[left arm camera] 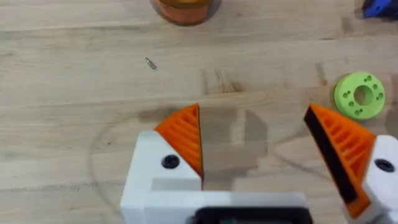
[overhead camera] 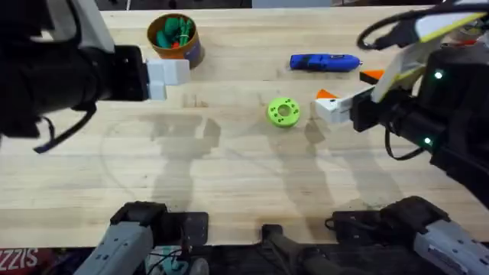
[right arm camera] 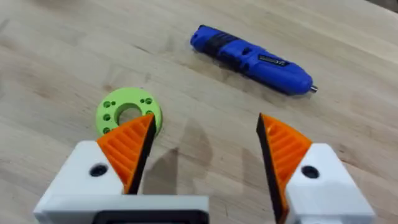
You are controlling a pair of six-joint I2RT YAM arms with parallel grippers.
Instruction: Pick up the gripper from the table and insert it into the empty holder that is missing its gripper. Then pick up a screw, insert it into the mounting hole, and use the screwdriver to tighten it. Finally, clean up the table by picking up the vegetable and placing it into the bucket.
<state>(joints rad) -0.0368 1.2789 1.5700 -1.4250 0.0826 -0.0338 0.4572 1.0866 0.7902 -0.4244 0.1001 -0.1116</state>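
Wooden boards make up the table under both of our arms, and it looks mostly bare.

Going from left to right in the view from above, we first see our left gripper up high. Its orange pads stand wide apart, and it holds nothing. Just past it, at the far edge, sits the orange bucket. Something green, which we think is the vegetable, already lies inside it. So we think the clean-up step is done.

Next comes the lime-green disc, lying flat near the middle. Behind it, farther to the right, the blue screwdriver lies on its side, well apart from both grippers. Last is our right gripper, near the disc. It is wide open too, and empty.

We cannot spot a loose gripper part or an empty holder, so we cannot tell if those steps are done.

Our left wrist camera shows a tiny grey thing, maybe a screw, that is too small to see from above. Our right wrist camera shows the screwdriver's metal tip. Only the view from above looks into the bucket.
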